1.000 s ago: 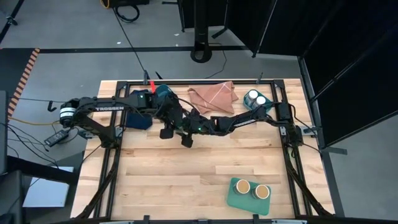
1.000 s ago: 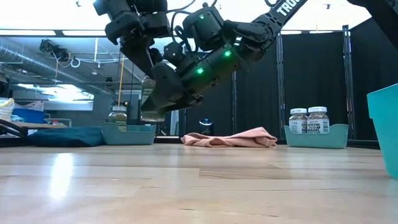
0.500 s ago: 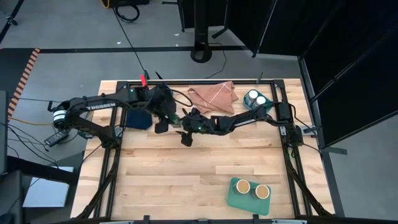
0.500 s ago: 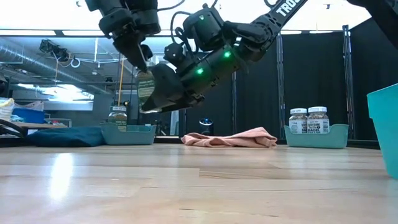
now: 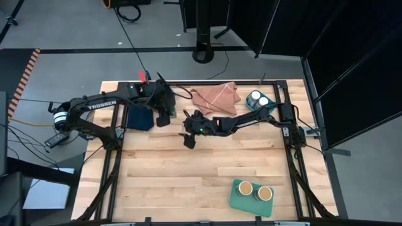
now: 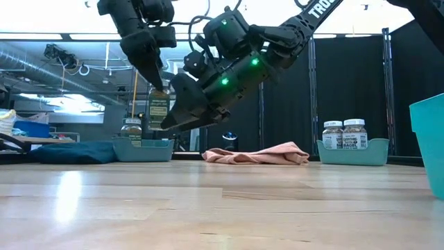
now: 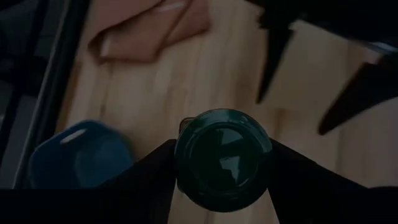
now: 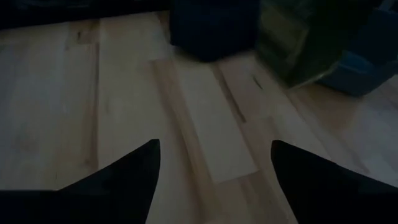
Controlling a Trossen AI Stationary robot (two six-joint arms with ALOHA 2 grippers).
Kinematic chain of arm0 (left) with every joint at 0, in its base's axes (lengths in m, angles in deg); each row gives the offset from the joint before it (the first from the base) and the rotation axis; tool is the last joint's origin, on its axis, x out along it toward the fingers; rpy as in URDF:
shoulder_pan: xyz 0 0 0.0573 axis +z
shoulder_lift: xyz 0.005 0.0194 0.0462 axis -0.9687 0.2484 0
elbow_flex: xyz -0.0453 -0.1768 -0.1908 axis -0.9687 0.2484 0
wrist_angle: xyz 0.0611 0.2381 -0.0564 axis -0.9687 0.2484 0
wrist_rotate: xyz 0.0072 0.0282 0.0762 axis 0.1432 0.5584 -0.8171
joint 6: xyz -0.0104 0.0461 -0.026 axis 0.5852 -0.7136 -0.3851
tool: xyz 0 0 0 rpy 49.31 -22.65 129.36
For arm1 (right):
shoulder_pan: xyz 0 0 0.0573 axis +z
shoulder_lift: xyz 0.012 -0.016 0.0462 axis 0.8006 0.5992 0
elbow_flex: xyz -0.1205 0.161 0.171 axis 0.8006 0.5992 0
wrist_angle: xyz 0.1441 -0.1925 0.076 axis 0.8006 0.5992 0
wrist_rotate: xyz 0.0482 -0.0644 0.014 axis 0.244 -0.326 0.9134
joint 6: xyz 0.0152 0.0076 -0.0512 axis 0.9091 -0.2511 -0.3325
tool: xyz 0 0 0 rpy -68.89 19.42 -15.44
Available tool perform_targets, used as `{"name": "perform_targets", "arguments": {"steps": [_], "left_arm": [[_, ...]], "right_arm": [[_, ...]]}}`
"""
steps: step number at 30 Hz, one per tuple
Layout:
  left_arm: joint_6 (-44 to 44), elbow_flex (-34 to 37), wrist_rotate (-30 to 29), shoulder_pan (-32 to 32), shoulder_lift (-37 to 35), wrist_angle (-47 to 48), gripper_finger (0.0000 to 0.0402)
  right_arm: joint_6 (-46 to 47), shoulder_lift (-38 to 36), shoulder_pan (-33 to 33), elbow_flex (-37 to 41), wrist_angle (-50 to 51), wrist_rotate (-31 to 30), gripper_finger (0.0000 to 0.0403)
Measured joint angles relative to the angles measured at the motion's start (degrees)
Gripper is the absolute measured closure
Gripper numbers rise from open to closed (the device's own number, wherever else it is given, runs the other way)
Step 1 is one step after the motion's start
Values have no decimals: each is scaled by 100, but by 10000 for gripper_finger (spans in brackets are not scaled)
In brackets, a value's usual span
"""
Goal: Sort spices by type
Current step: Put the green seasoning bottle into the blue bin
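Dark green-lidded jar (image 7: 222, 155) upright midair; two white-lidded jars (image 6: 344, 134) binned; two tan-topped jars (image 5: 254, 190) on tray

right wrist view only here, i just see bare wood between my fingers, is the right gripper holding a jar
Observer: No. The right gripper is open and empty, above the table.
Operator: so who has one
Observer: The left gripper holds a dark green-lidded jar in the air, close beside yours.
Operator: where might it go
Observer: Probably the teal bin at the table's far left; the low view shows one jar already in it.
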Motion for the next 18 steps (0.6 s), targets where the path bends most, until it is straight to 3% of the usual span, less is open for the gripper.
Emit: {"name": "perform_targets", "arguments": {"steps": [9, 18], "left_arm": [[366, 0, -842, 513, -70, -81, 192], [786, -1, -975, 901, -153, -589, 192]], "right_arm": [[128, 0, 0, 0, 178, -9, 95], [130, 0, 0, 0, 191, -11, 100]]}}
